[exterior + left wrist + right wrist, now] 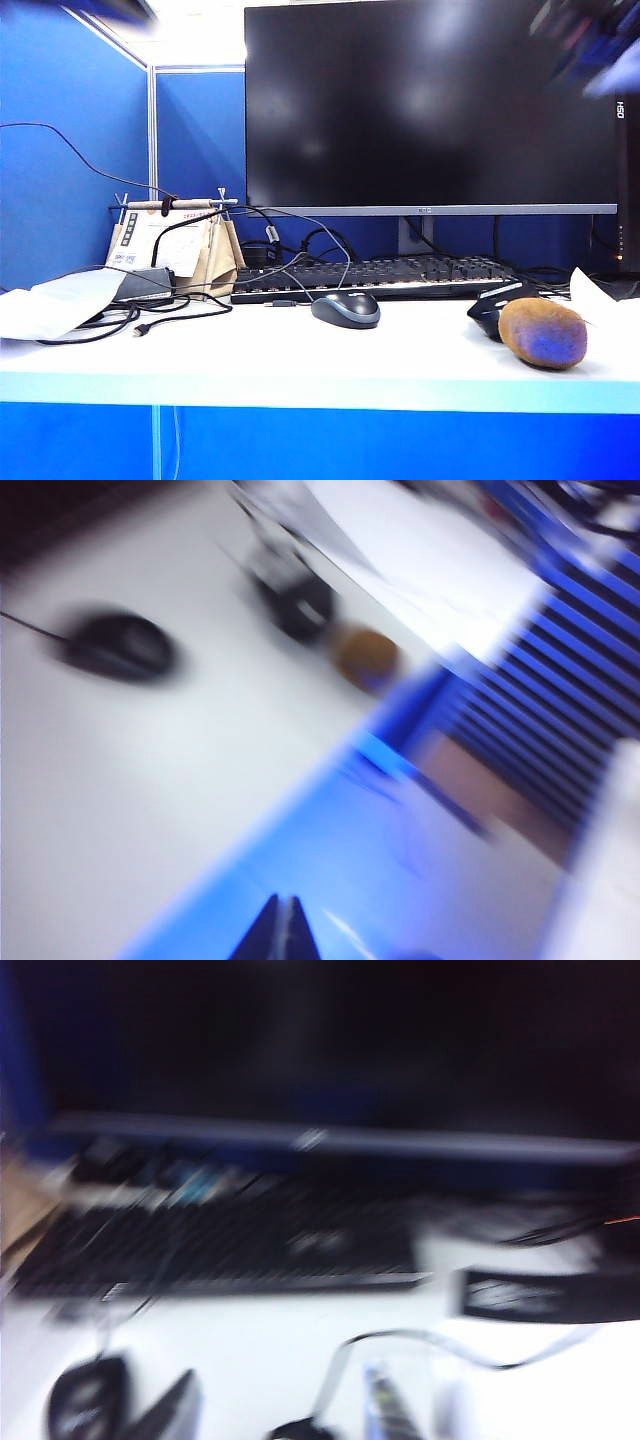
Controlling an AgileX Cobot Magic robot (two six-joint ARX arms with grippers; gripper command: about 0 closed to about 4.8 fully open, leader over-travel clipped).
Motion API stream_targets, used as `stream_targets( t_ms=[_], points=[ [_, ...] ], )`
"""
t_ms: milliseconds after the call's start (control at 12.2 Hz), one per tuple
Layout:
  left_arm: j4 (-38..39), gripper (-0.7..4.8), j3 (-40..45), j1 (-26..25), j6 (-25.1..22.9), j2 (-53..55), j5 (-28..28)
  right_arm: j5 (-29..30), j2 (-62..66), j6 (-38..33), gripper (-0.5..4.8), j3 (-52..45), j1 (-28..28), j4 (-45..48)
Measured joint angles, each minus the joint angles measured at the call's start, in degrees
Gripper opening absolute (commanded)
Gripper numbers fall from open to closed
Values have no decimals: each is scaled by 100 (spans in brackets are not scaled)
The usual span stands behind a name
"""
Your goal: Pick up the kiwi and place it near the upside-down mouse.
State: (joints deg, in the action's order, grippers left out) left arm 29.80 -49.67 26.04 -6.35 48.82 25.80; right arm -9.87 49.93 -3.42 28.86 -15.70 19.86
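The kiwi (542, 333) lay on the white table (300, 365) close to the front edge toward the right-hand end, resting on its side and free of any grip. The upside-down mouse (497, 310) sat immediately behind and beside it, partly hidden by the fruit; whether the two touched could not be established. On that evidence the fruit appeared already to occupy the required spot, which would account for both arms standing clear of the table. The left gripper (279, 927) hung out beyond the front edge, its fingertips drawn together to a point with nothing between them; from there its blurred camera looked back at the kiwi and black mouse. The right gripper (275, 1410) was raised above the table, facing the keyboard (375, 277) and monitor (430, 105); its fingers showed at the lower margin with a gap between them and nothing seen in it, but blur prevented a firm finding on how wide they stood. In the exterior view both arms registered only as smears at the upper corners. A grey domed mouse (346, 309), cabled, sat near mid-table, well apart from the fruit, and was not the reference object.
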Motion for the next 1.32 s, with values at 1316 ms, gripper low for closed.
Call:
stream_targets(
  t_ms=[1316],
  points=[
    [-1095,-1,3696,13,2017,-3501,-2586,-444,-4970,-1156,229,-2072,-24,-4148]
  ],
)
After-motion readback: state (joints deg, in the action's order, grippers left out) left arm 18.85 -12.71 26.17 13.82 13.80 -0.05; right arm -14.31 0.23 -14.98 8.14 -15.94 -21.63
